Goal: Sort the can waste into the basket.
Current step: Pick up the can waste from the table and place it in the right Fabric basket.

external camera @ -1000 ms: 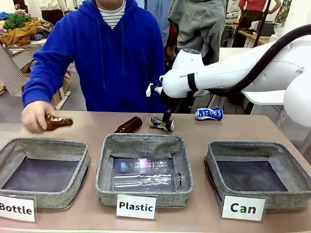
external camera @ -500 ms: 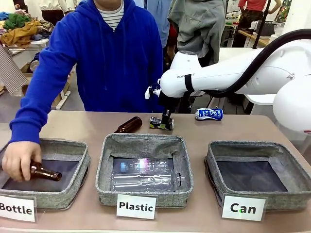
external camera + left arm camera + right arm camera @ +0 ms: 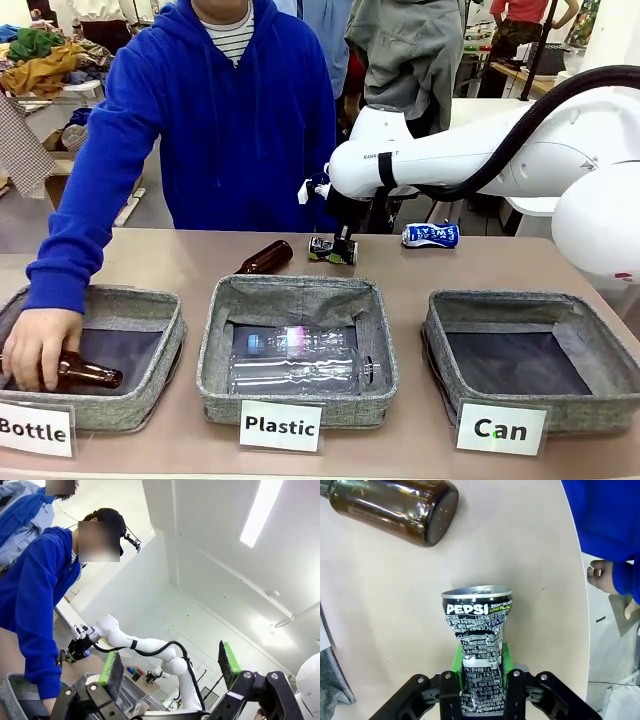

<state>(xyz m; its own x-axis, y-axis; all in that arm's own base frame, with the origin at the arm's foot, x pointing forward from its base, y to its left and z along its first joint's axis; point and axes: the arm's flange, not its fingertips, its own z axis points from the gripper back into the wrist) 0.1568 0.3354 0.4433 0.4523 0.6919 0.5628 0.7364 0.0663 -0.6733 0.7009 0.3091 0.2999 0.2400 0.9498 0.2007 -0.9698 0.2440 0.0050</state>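
A dented black and silver can (image 3: 479, 645) sits between the green pads of my right gripper (image 3: 481, 667), which is shut on it; from the front the can (image 3: 327, 249) rests on the far side of the table under that gripper (image 3: 341, 245). A blue and white can (image 3: 430, 235) lies on the table further right. The grey basket (image 3: 600, 410) carded "Can" stands at the front right with nothing in it. My left gripper (image 3: 170, 662) points up towards the ceiling, open, nothing between its fingers.
A brown glass bottle (image 3: 265, 258) lies beside the black can, also close in the right wrist view (image 3: 395, 507). The "Plastic" basket (image 3: 215, 390) holds clear bottles. The person's hand (image 3: 38, 345) holds a brown bottle in the "Bottle" basket (image 3: 170, 350).
The person carried a brown bottle from the table down into the "Bottle" basket. My right gripper came down slightly to the black can.
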